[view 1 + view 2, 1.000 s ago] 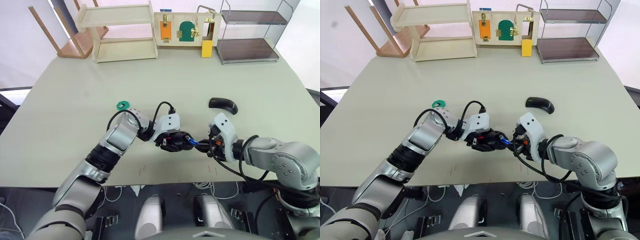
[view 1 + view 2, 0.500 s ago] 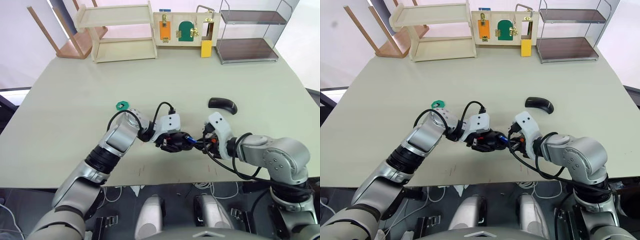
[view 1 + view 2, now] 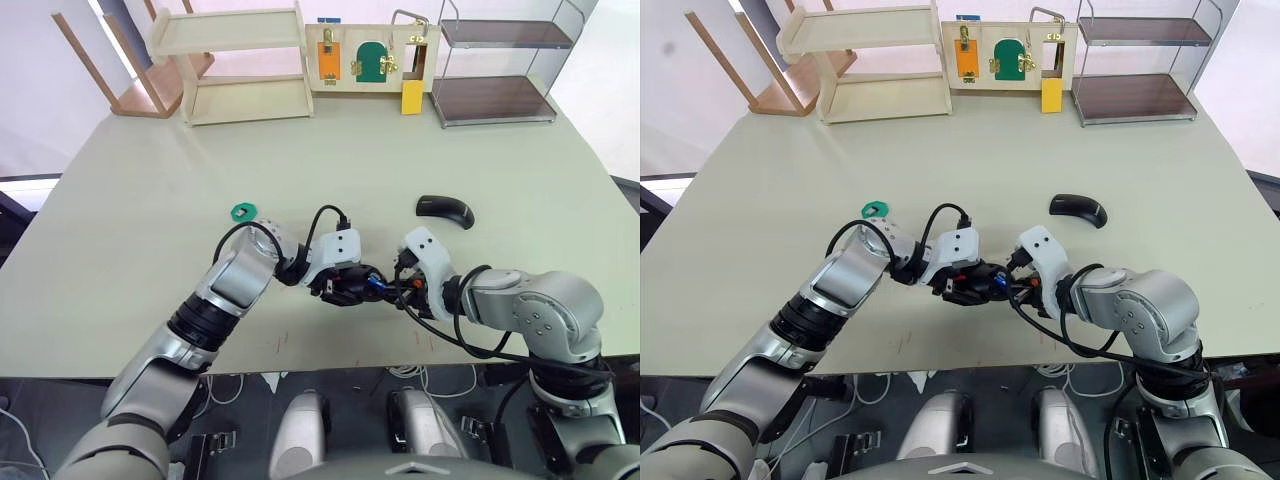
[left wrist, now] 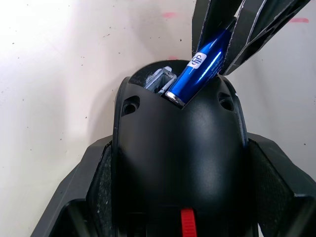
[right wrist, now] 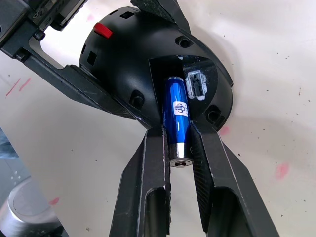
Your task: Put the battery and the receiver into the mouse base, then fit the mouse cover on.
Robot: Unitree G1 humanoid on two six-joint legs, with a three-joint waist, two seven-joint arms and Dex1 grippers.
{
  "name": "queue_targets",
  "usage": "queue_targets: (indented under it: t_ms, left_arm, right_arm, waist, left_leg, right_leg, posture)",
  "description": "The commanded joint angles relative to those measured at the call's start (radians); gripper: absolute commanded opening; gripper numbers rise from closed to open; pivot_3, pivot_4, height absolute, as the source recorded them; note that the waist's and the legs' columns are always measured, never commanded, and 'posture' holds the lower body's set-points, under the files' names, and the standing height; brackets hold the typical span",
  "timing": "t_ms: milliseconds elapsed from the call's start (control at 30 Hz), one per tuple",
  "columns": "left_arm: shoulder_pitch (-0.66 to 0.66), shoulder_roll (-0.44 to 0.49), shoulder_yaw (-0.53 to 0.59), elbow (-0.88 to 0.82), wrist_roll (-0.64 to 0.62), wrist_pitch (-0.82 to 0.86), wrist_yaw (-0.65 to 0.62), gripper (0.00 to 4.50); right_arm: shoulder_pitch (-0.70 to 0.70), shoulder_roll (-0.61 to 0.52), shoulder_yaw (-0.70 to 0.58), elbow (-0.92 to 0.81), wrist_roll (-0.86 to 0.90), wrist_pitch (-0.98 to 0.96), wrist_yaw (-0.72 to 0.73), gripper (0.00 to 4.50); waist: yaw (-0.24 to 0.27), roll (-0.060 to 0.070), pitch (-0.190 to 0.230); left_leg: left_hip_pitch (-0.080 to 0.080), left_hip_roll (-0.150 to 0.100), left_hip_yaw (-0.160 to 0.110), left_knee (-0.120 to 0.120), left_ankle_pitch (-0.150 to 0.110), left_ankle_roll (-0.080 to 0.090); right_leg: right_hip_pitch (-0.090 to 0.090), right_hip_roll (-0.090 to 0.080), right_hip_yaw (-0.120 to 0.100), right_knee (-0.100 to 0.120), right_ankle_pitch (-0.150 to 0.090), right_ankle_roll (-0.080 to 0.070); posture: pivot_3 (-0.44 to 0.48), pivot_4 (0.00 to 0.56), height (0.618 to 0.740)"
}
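Blue and glossy, the battery (image 5: 177, 111) is being pinched between the two black fingers (image 5: 148, 182) of the right hand (image 5: 178, 148), its far end dipping into the open slot of the mouse base (image 5: 133, 64) while its silvery end is sitting back between the fingertips. Beside the battery inside the slot, a small pale grey socket (image 5: 197, 85) is showing, and a red part (image 5: 103, 30) is marking the far end of the base. The left hand (image 4: 177, 197) is clamping the mouse base from both sides, its black fingers (image 4: 94, 182) pressing against the flanks of the body. In the head views, both hands are meeting just below the middle of the frame, low over the pale green surface (image 3: 150, 180). Slightly higher and to the right, the mouse cover (image 3: 446, 208) is lying alone on the surface, well apart from the hands. Up and to the left of the hands, a small green ring-shaped piece (image 3: 243, 211) is resting. Along the top of the frame, a wooden shelf (image 3: 245, 62), a latch board (image 3: 372, 57) and a wire rack (image 3: 500, 70) are standing at the far edge.
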Motion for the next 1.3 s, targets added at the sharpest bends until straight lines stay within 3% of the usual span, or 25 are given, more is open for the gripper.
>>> queue_targets:
  t_ms: [33, 100, 167, 200, 300, 733, 1000, 1300]
  left_arm:
    - [0.033, 0.008, -0.061, 0.013, 0.009, 0.030, -0.020, 2.93]
    - [0.033, 0.008, -0.062, 0.013, 0.009, 0.031, -0.021, 2.93]
    - [0.033, 0.009, -0.062, 0.014, 0.009, 0.030, -0.021, 2.93]
    - [0.033, 0.009, -0.061, 0.015, 0.008, 0.032, -0.020, 2.93]
    - [0.034, 0.008, -0.061, 0.016, 0.008, 0.032, -0.018, 2.93]
    - [0.036, 0.011, -0.065, 0.023, 0.009, 0.025, -0.020, 2.93]
    - [0.040, 0.014, -0.068, 0.023, 0.010, 0.019, -0.024, 2.93]
    - [0.043, 0.018, -0.071, 0.025, 0.012, 0.009, -0.026, 2.93]
  right_arm:
    - [-0.005, -0.001, 0.010, 0.002, -0.015, 0.005, -0.003, 1.11]
    - [-0.004, -0.007, 0.006, -0.002, -0.013, 0.006, 0.007, 1.65]
    - [-0.007, -0.010, -0.003, -0.004, -0.017, 0.002, 0.011, 2.90]
    - [-0.012, -0.013, -0.011, -0.005, -0.017, 0.000, 0.015, 3.08]
    - [-0.018, -0.031, -0.023, -0.007, -0.017, -0.008, 0.029, 4.45]
    - [0.022, -0.095, 0.009, -0.040, -0.015, -0.096, 0.090, 4.45]
    - [0.168, -0.271, 0.082, -0.094, -0.068, -0.377, 0.195, 4.45]
    - [0.328, -0.290, 0.102, -0.032, -0.172, -0.755, 0.296, 4.45]
  waist:
    - [0.000, 0.000, 0.000]
    - [-0.001, 0.000, 0.000]
    - [0.000, 0.000, 0.000]
    - [0.000, 0.000, 0.000]
    - [0.000, 0.000, 0.000]
    - [0.001, 0.000, 0.000]
    - [0.002, 0.000, 0.000]
    - [0.003, 0.000, 0.000]
  left_leg:
    - [0.000, 0.000, 0.000, 0.000, 0.000, 0.000]
    - [0.000, 0.000, 0.000, 0.000, 0.000, 0.000]
    - [0.000, 0.000, 0.000, 0.000, 0.000, 0.000]
    - [0.000, 0.000, 0.000, -0.001, 0.000, 0.000]
    - [0.000, 0.000, 0.000, -0.002, 0.000, 0.000]
    - [-0.001, 0.000, 0.000, -0.006, 0.000, 0.000]
    - [-0.001, 0.000, -0.001, -0.007, 0.000, 0.000]
    - [-0.001, 0.000, -0.001, -0.007, 0.000, 0.000]
  right_leg:
    - [0.000, 0.000, 0.000, 0.000, 0.000, 0.000]
    - [0.000, 0.000, 0.000, 0.000, 0.000, 0.000]
    - [0.000, 0.000, 0.000, 0.000, 0.000, 0.000]
    - [-0.001, 0.000, 0.000, 0.000, 0.000, 0.000]
    - [-0.001, 0.000, 0.000, -0.002, 0.000, 0.000]
    - [0.000, 0.000, -0.001, -0.007, 0.001, 0.001]
    - [0.000, 0.000, -0.001, -0.009, 0.000, 0.001]
    - [0.001, 0.000, -0.002, -0.010, 0.000, 0.001]
  posture:
    - [0.000, 0.150, 0.740]
    - [0.000, 0.150, 0.740]
    - [0.000, 0.150, 0.740]
    - [0.000, 0.150, 0.740]
    - [0.000, 0.150, 0.740]
    - [0.000, 0.150, 0.740]
    - [0.000, 0.150, 0.740]
    - [0.000, 0.150, 0.740]
